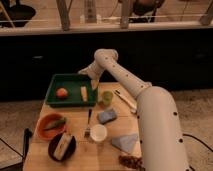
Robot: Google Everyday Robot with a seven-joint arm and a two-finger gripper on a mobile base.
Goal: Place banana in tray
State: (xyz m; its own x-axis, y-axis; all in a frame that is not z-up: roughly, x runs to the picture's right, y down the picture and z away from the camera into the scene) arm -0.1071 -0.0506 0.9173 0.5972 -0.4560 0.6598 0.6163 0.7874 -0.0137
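Observation:
The dark green tray [54, 82] sits at the table's back left. The pale yellow banana [84, 93] lies inside it near its right side, beside a round orange fruit [62, 92]. My gripper [87, 73] hangs at the end of the white arm over the tray's back right corner, above and just behind the banana, apart from it.
A green cup [106, 97] stands right of the tray. An orange bowl [50, 124] holds a green pod. A black bowl [62, 146] holds a cream block. A fork [88, 123], white cup [97, 133], blue sponge [107, 116], knife [125, 99] and napkin [125, 142] lie around.

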